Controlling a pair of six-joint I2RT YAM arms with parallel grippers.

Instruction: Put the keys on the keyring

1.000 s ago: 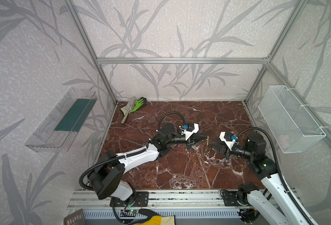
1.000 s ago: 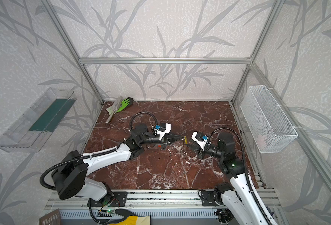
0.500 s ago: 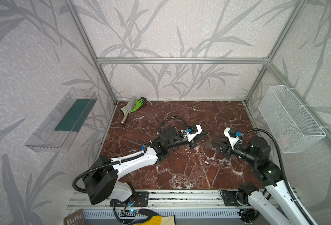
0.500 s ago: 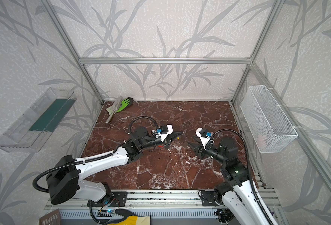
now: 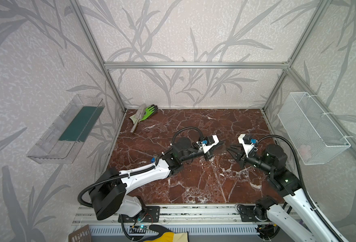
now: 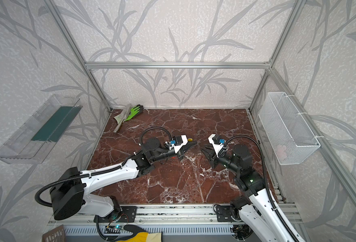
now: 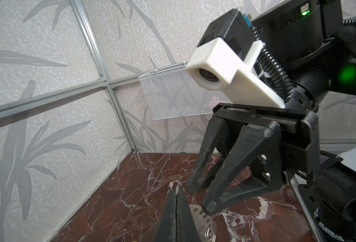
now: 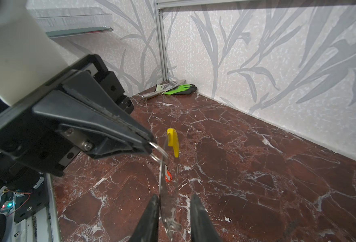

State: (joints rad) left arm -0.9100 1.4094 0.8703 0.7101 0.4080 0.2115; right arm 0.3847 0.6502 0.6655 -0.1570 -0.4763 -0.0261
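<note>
Seen from above, this is a small enclosed cell. The worktop (image 5: 193, 184) is a dark red-brown marble slab with white veins, and most of it is bare. Walls (image 5: 193, 33) papered in pale grey with large grey leaves rise on the left, far and right sides, edged by an aluminium frame (image 5: 193, 65). A clear plastic shelf (image 5: 65, 134) holding a dark green sheet hangs on the left wall. A white wire basket (image 5: 311, 127) hangs on the right wall. In the far left corner a green glove (image 5: 149, 111) lies touching a metal trowel (image 5: 138, 120). A metal rail (image 5: 193, 213) runs along the near edge, with a yellow glove (image 5: 172, 236) just beyond it.

Two black-and-white arms meet tip to tip over the middle. The left tool (image 8: 149, 145) is pressed together, clamped on the keyring (image 8: 172, 141), which hangs above the worktop with its yellow section uppermost. The right tool (image 8: 174, 197) has its jaws apart, with the hoop's lower end between them. Whether they touch it cannot be told. A red-orange key (image 8: 168, 176) appears to lie on the worktop beneath the left arm.
</note>
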